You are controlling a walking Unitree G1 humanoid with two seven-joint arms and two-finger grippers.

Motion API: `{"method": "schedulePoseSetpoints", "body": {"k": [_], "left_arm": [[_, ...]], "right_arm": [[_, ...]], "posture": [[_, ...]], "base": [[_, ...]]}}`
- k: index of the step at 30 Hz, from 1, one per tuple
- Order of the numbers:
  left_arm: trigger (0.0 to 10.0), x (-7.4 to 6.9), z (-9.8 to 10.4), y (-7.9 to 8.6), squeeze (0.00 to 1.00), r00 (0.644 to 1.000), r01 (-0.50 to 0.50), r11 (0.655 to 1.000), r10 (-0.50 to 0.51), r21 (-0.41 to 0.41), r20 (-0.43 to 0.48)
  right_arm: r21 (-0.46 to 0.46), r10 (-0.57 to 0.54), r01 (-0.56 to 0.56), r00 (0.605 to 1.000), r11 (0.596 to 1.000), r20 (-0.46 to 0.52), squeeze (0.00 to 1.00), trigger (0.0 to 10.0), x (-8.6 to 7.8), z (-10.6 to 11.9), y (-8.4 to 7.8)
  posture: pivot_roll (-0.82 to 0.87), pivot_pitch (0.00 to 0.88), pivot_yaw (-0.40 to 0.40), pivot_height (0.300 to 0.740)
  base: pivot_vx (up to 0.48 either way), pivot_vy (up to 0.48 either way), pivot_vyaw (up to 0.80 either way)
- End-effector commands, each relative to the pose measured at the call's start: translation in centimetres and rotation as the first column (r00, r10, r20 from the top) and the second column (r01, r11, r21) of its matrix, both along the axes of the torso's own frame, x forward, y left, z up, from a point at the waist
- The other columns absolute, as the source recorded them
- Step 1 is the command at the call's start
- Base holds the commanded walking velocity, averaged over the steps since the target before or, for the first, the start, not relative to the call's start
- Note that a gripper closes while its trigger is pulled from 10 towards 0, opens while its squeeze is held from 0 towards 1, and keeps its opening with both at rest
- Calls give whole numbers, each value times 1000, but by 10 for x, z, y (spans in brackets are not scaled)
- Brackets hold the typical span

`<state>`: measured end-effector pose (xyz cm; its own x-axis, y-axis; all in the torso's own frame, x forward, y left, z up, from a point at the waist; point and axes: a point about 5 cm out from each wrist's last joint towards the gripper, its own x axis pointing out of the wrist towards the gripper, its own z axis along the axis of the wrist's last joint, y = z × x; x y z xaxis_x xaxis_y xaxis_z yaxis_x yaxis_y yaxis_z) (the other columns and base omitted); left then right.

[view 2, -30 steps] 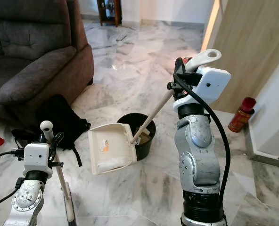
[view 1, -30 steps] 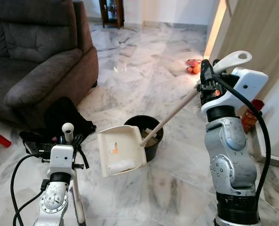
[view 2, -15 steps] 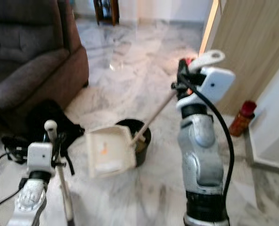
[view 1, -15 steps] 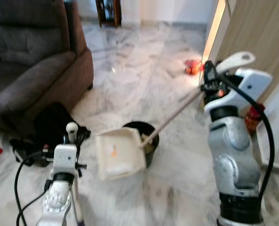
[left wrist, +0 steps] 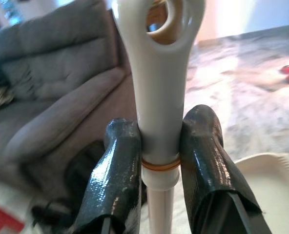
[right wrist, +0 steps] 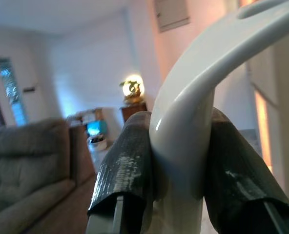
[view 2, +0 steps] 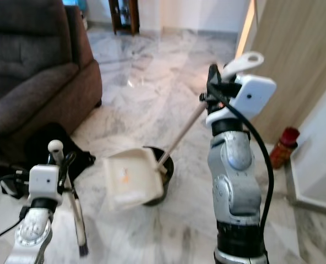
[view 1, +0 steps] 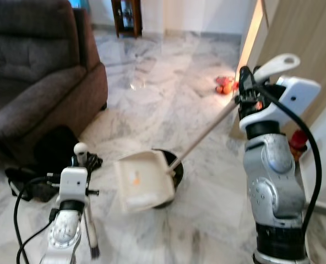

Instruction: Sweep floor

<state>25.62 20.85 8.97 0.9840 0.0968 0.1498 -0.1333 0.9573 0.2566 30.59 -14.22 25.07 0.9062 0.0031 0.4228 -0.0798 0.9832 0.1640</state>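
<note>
My right gripper (view 1: 243,91) is shut on the white handle of a long-handled dustpan (view 1: 142,182). The cream pan hangs tilted over a black bin (view 1: 173,181) on the marble floor. In the right wrist view the two black fingers (right wrist: 125,165) clamp the curved white handle (right wrist: 183,141). My left gripper (view 1: 81,160) is shut on the top of a white broom handle (view 1: 80,149), whose stick runs down to a dark brush tip (view 1: 94,252) near the floor. The left wrist view shows both fingers (left wrist: 116,180) pressed against the broom handle (left wrist: 158,87).
A dark grey sofa (view 1: 36,77) stands at the left, with a black bag and cables (view 1: 47,159) on the floor before it. A wooden door panel (view 1: 300,44) and a red bottle (view 2: 281,146) are at the right. Orange items (view 1: 224,83) lie farther off.
The whole picture shifted as the camera moved. The dustpan and bin sit lower in view now, and the broom's brush tip has come into sight. Both grips are unchanged.
</note>
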Motion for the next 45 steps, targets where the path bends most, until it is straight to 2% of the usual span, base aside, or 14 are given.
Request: {"method": "schedulePoseSetpoints", "body": {"k": [1, 45], "left_arm": [[10000, 1, 6, 2, 0, 1000, -6, 1000, 5, 24, 23], [10000, 2, 6, 1, 0, 1000, 7, 1000, -8, 25, 24]], "right_arm": [[35, 49, -52, 995, 998, 82, 0, 10000, -5, 16, 9], [57, 46, -50, 996, 997, 76, 0, 10000, -5, 14, 7]], "posture": [[79, 55, 31, 740], [75, 44, 33, 740]], "base": [[270, 0, 694], [268, 0, 0]]}}
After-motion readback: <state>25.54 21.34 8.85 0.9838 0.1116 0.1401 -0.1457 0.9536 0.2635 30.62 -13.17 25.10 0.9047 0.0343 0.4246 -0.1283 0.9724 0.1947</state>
